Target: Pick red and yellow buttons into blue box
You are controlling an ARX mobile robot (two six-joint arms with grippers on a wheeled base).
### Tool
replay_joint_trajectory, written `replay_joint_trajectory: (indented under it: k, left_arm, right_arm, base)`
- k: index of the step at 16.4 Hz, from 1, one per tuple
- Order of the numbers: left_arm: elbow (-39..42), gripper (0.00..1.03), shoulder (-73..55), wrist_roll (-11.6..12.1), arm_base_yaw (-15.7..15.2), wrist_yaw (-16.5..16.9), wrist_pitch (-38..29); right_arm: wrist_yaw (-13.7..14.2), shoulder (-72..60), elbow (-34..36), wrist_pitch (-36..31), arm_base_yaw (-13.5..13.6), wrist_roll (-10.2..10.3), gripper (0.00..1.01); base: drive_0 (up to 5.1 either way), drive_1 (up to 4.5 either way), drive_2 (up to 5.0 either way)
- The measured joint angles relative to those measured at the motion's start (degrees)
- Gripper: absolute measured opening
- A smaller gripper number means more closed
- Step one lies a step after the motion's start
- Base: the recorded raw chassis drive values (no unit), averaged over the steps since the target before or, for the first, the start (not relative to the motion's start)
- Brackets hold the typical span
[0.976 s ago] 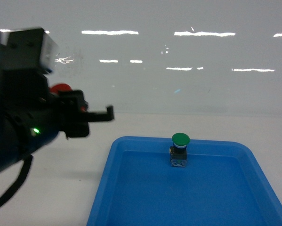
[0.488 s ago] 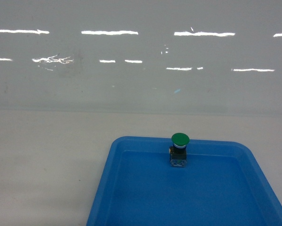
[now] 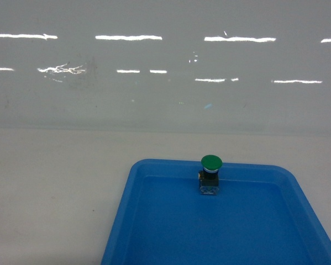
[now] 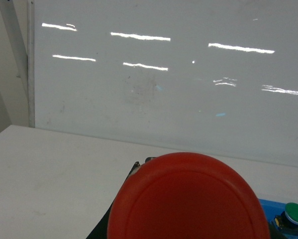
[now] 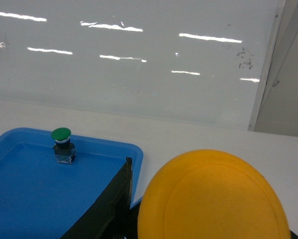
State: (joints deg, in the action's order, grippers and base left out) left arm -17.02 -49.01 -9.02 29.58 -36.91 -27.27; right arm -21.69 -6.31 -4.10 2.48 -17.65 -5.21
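Observation:
The red button's round cap [image 4: 188,199] fills the bottom of the left wrist view. My left gripper [image 4: 188,219] is shut on it; only one dark fingertip [image 4: 135,167] shows past the cap's edge. The yellow button's cap [image 5: 213,199] fills the bottom right of the right wrist view, with my right gripper [image 5: 208,209] shut on it and a dark finger [image 5: 111,199] showing beside it. Neither arm appears in the head view. The blue tray is in view.
A shallow blue tray [image 3: 126,210] lies on the white table, with a green-capped button [image 3: 211,175] standing upright near its far rim. The same tray [image 5: 19,199] and green button [image 5: 62,145] show in the right wrist view. A glossy white wall runs behind the table.
The left arm, which held the red button at the left of the head view one second ago, has left that view. The tray and green button have not moved.

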Motion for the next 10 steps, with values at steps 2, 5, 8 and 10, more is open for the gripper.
replay_joint_trajectory:
  k: [2, 5, 8, 10]
  left_arm:
    - [0.0, 0.24, -0.2, 0.0, 0.0, 0.0, 0.1]
    - [0.0, 0.24, -0.1, 0.0, 0.0, 0.0, 0.0]
    - [0.0, 0.24, 0.1, 0.0, -0.1, -0.2, 0.0]
    - [0.0, 0.24, 0.1, 0.0, -0.1, -0.2, 0.0]
  right_arm:
    - [0.0, 0.0, 0.0, -0.1, 0.0, 0.0, 0.39]
    - [0.0, 0.0, 0.0, 0.0, 0.0, 0.0, 0.39]
    - [-0.1, 0.0, 0.0, -0.2, 0.0, 0.0, 0.39]
    - [-0.1, 0.0, 0.0, -0.1, 0.0, 0.0, 0.39]
  base:
    - [0.0, 0.00, 0.0]
    - [0.0, 0.00, 0.0]
    - [0.0, 0.00, 0.0]
    - [0.0, 0.00, 0.0]
